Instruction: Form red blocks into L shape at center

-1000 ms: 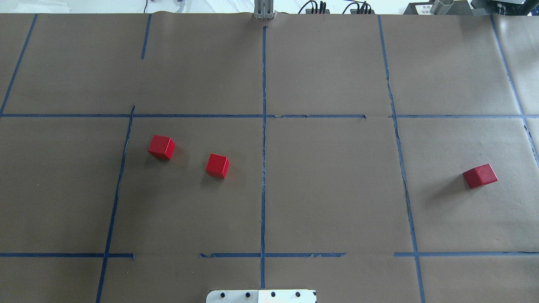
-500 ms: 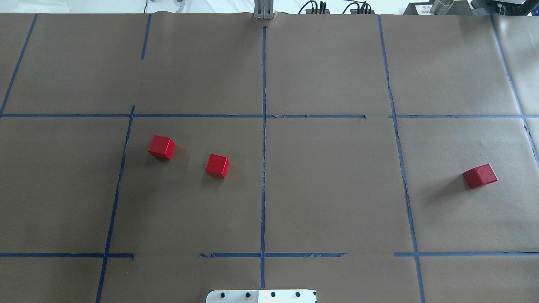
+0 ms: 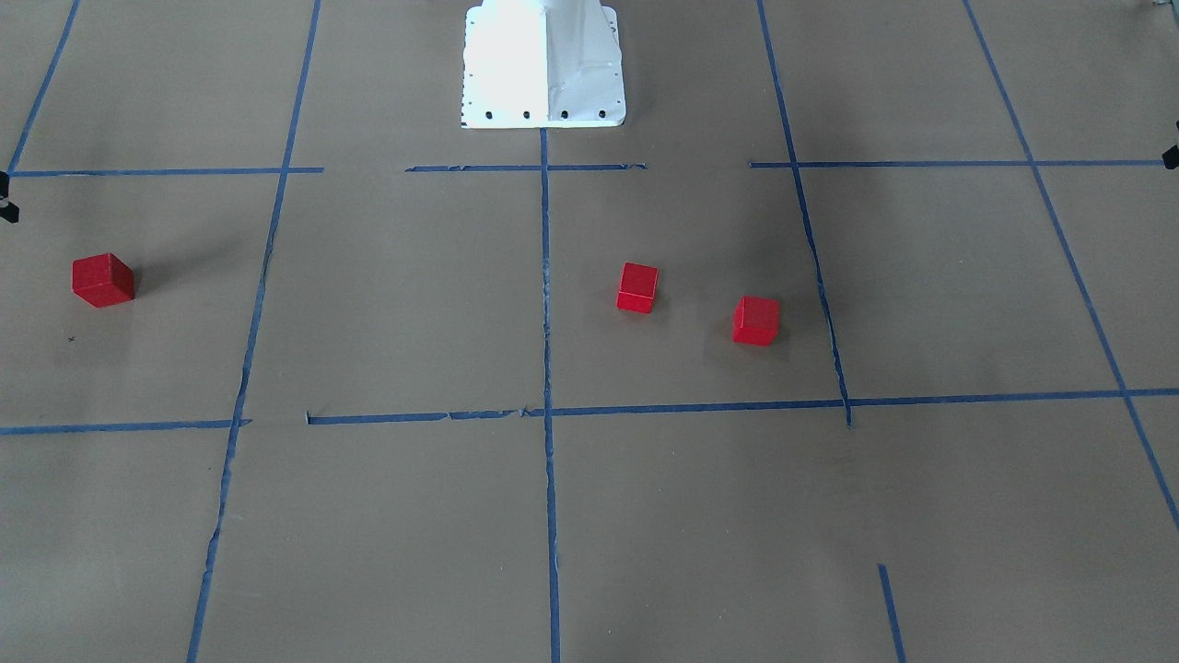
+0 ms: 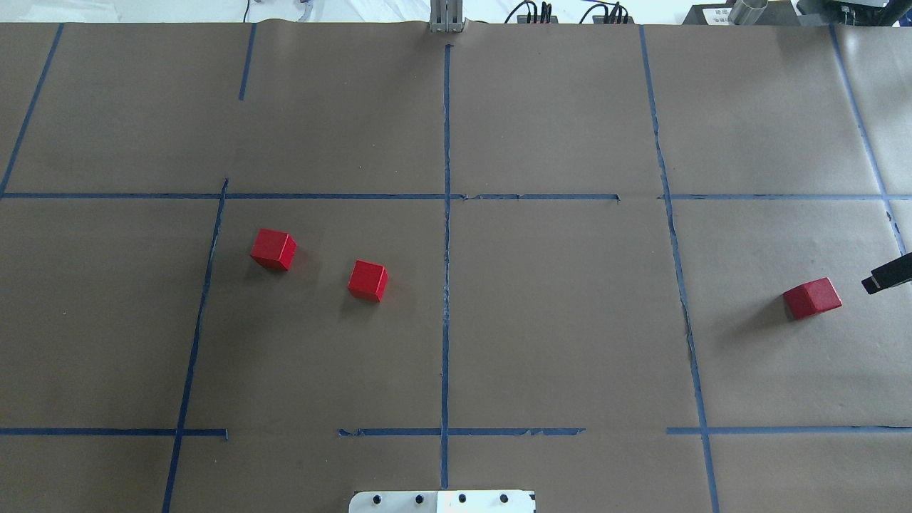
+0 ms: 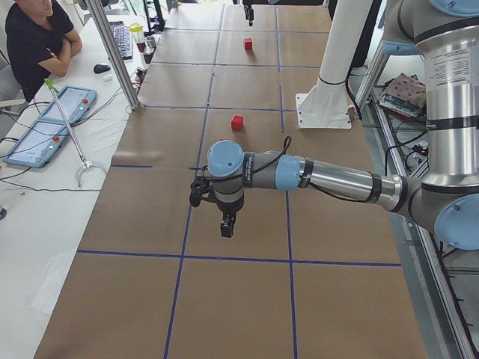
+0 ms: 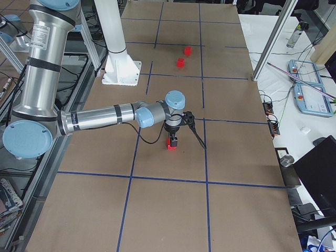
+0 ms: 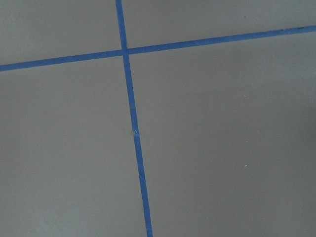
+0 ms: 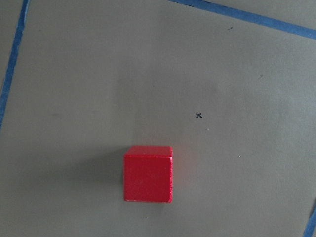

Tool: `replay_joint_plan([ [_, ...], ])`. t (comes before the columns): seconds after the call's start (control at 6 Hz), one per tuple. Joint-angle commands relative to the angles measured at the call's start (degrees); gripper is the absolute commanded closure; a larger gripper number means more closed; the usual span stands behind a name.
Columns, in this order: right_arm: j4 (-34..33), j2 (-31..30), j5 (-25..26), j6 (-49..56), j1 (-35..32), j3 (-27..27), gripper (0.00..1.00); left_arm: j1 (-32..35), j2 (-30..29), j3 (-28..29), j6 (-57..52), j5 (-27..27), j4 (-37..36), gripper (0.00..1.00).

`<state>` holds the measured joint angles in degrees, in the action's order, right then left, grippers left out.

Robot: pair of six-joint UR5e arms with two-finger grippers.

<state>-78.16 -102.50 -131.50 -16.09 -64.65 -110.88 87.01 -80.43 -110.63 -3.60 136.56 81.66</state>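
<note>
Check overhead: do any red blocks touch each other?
No: the left red block, middle red block and right red block all sit apart, bare paper between them.

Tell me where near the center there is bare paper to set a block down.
Bare: the cell on the robot's right of the center tape line. Crowded: the cell left of it, holding the inner red block and the outer red block.

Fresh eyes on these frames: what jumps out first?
A red block and a second sit apart, just left of the centre tape line. The third red block lies alone at far right. The right gripper hangs close by that lone block.
</note>
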Motion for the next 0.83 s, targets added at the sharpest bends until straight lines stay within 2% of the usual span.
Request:
replay_joint_plan([
  [0.0,0.82,0.54,1.6,-5.05,4.15,0.22,0.0,0.0,0.01,-0.02,0.0,0.02,-0.01,0.0],
  [0.67,0.82,4.93,2.48,-5.36,8.48,5.57,0.0,0.0,-0.08,-0.11,0.0,0.02,-0.01,0.0],
])
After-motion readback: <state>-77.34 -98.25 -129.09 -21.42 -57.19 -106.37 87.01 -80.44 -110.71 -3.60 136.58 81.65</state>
